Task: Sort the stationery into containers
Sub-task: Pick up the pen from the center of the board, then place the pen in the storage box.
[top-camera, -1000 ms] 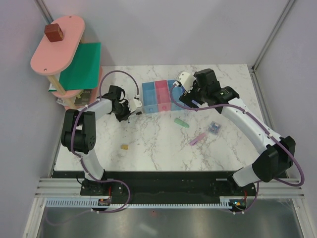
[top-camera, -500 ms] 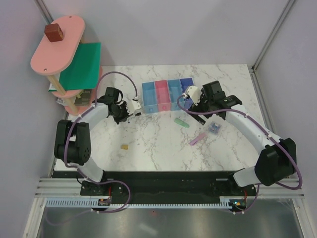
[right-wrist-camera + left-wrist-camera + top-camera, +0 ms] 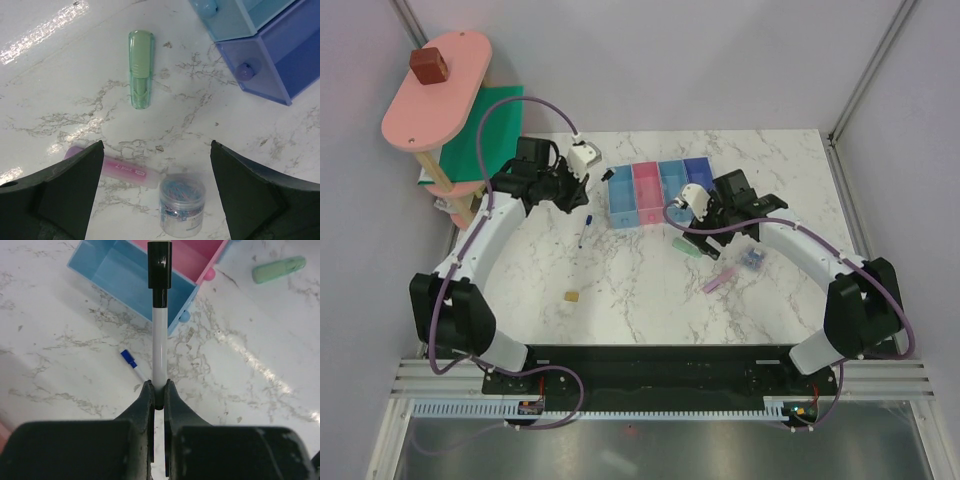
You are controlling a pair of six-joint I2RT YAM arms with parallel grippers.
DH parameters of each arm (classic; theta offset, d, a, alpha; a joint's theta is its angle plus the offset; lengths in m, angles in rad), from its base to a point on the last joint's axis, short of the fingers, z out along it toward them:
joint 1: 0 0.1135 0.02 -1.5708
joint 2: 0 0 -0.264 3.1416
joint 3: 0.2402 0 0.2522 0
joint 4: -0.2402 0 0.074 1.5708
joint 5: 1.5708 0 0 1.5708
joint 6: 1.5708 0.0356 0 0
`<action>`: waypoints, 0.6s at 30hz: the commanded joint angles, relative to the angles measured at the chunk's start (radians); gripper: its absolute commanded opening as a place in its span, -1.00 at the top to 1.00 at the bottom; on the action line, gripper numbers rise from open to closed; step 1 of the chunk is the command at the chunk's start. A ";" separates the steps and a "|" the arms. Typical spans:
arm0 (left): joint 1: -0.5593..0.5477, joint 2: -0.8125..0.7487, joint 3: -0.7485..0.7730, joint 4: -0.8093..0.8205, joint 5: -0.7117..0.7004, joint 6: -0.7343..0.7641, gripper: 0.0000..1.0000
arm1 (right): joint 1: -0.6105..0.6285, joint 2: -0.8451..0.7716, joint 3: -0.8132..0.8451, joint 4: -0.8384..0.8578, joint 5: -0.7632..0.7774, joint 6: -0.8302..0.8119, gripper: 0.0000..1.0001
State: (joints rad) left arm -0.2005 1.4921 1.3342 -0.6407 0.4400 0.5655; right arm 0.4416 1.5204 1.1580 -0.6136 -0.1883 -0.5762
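My left gripper (image 3: 159,395) is shut on a white marker with a black cap (image 3: 159,340), held in the air with its cap over the near edge of the blue bin (image 3: 111,277); from above this gripper (image 3: 599,171) sits left of the containers (image 3: 660,190). A second marker with a blue cap (image 3: 588,228) lies on the table. My right gripper (image 3: 156,146) hangs open above the pink-lilac bar (image 3: 125,172) and a clear jar of purple-blue clips (image 3: 181,202). Just beyond them lies the mint-green piece (image 3: 140,67). A tan block (image 3: 573,296) lies nearer the front.
A pink-and-green tiered shelf (image 3: 470,130) stands at the far left with a brown cube (image 3: 428,65) on top. The light blue bin (image 3: 235,20) and purple-blue bin (image 3: 280,60) are close to my right gripper (image 3: 715,212). Walls enclose the table.
My left gripper closed on the black-capped marker and lifted it up and a little toward the far side. My right gripper moved from over the bins down toward the mint-green piece.
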 commanded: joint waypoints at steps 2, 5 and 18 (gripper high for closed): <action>-0.048 0.143 0.129 -0.028 0.042 -0.381 0.96 | 0.026 0.044 -0.021 0.100 -0.051 0.021 -0.89; -0.071 0.236 0.203 -0.028 0.036 -0.492 0.96 | 0.028 0.076 -0.030 0.149 -0.056 0.026 -0.89; -0.145 0.507 0.418 -0.024 -0.171 -0.700 0.96 | 0.054 0.244 -0.004 0.285 -0.074 0.052 -0.83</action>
State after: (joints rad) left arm -0.3347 1.9556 1.6894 -0.6670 0.3588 -0.0311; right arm 0.4797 1.7351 1.1358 -0.4084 -0.2325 -0.5419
